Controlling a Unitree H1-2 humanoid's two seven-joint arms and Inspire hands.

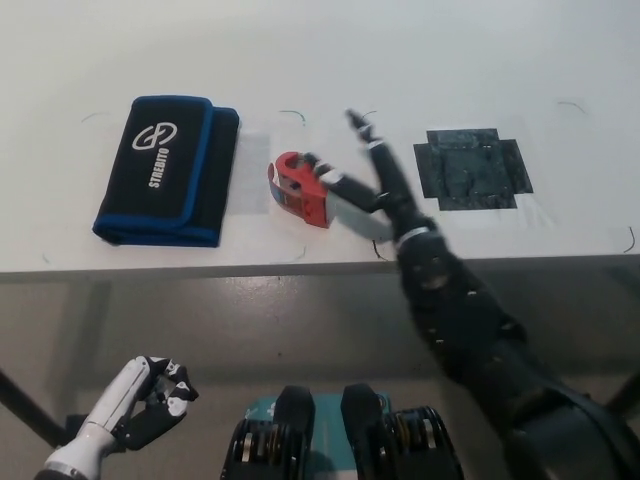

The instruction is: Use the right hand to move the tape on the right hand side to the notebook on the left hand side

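Two things matter here: the red tape dispenser and the black notebook with blue border. The tape stands on the white desk, just beside the right edge of the notebook but not on it; a narrow strip of desk shows between them. The black right robot hand is spread open, with its fingers apart. One finger lies against the right side of the tape and another points up and away, so it grips nothing. The white left robot hand rests low at the lower left, below the desk edge, with its fingers curled and holding nothing.

I judge that the carrying step is finished, because the tape has been set down beside the notebook. The task asks for the tape to be at the notebook, and "beside" is enough. The next move calls for drawing the right robot hand away from the tape. A dark square mark lies far on the right.
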